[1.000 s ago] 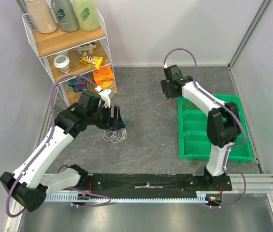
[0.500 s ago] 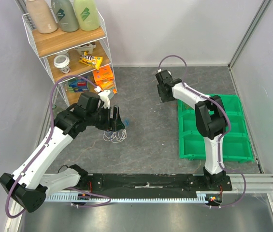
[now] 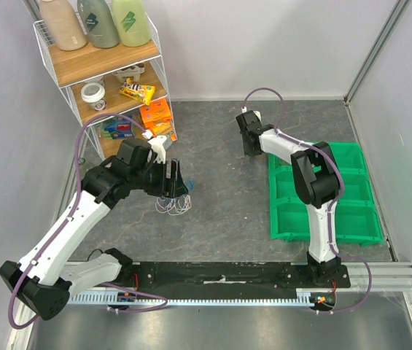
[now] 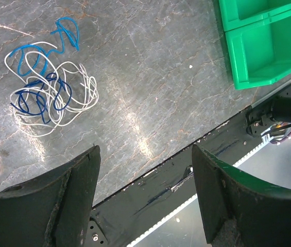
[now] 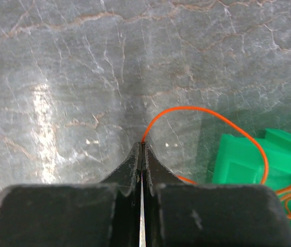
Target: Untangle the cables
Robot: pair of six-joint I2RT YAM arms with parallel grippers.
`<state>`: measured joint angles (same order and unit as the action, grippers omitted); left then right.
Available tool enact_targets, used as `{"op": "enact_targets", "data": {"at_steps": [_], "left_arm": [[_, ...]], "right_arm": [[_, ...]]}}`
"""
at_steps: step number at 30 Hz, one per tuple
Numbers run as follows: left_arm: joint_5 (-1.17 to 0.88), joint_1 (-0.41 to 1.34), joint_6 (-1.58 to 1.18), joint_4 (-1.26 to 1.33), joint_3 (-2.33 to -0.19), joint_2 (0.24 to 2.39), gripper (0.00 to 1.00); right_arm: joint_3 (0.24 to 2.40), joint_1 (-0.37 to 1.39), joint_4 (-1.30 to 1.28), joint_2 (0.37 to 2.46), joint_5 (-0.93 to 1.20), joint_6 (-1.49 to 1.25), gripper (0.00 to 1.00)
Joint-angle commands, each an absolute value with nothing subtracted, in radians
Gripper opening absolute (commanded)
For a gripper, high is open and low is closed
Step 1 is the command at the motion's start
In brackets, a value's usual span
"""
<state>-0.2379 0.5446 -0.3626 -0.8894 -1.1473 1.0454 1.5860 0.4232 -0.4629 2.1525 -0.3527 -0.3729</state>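
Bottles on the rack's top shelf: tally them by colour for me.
Beige bottle: 1
Teal bottle: 1
Light green bottle: 1
Total: 3

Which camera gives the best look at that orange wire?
The right wrist view: the orange wire arcs from the shut right gripper to the green bin. The top view is too distant to make it out, and the left wrist view has blue and white wires but no orange one.
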Motion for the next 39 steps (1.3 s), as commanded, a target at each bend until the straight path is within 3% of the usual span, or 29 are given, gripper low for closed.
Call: {"op": "enact_targets", "data": {"at_steps": [1, 9, 14, 18, 19, 22, 26, 33, 39], "left_arm": [[-0.253, 0.541, -0.334, -0.885, -1.181, 1.052, 0.77], [-0.262, 0.543, -0.333, -0.874, -1.175, 1.071, 0.77], [-0.259, 0.542, -0.331, -0.873, -1.175, 1.069, 0.77], [-0.256, 0.542, -0.333, -0.873, -1.175, 1.069, 0.77], [-0.256, 0.543, -0.334, -0.873, -1.177, 1.068, 0.77], [-0.261, 0.541, -0.339, -0.868, -1.177, 1.071, 0.77], [-0.259, 0.541, -0.344, -0.868, -1.175, 1.068, 0.77], [-0.236, 0.541, -0.348, -0.88, -1.175, 1.04, 0.77], [-0.241, 0.542, -0.351, -0.881, -1.18, 1.046, 0.77]], "right_arm": [[1.53, 0.42, -0.436, 1.963, -0.411, -0.341, 0.0], [1.353, 0.283, -0.451, 1.66, -0.27, -0.379, 0.0], [1.234, 0.167, -0.443, 1.611, -0.242, -0.359, 0.0], [1.255, 0.147, -0.443, 1.641, -0.131, -0.279, 0.0], [1.267, 0.159, -0.433, 1.646, -0.092, -0.267, 0.05], [1.29, 0.213, -0.394, 1.654, -0.126, -0.253, 0.46], [1.382, 0.265, -0.417, 1.761, -0.19, -0.253, 0.6], [1.565, 0.36, -0.557, 1.95, -0.486, -0.176, 0.55], [1.594, 0.383, -0.572, 2.003, -0.583, -0.167, 0.37]]}}
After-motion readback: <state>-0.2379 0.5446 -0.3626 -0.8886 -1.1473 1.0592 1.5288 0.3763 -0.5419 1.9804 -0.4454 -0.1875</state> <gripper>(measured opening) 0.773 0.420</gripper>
